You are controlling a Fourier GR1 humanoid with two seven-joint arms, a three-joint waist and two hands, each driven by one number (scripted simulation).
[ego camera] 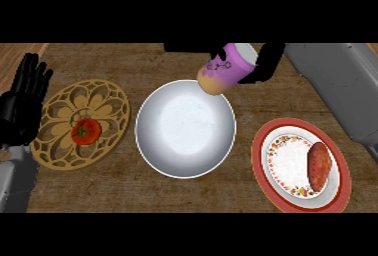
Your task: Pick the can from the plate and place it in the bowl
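Status: right robot hand [267, 60] is curled round the can [225, 67] and holds it in the air. Can is tilted, tan end down, purple end up in the grip. It's off the plate [258, 150], sitting just left of the hand and over the far rim of the white bowl [184, 130], not over its middle. Most of the bowl lies robot-side of the hand.

Risks as I read it:
- Release here: can prob clips the rim, bounces out the far side and rolls on the desk [184, 195]. Cause: it's over the edge, not the centre.
- Tilt: it lands on its side, not its base. Shallow bowl wall, so it could roll up and over.
- Rim hit could also shove or tip the bowl.
- Lowering w/o pulling in first: fingers may hit the rim before the can does.
- Can't tell how much of the can is inside the grip, so slip risk unknown.

Plate w/ sweet potato [319, 165] is robot-side and right of the hand, clear of the path. Trivet [111, 100] w/ tomato [86, 131] is far left of it. Left robot hand [26, 100] rests open at the left edge, fingers up.
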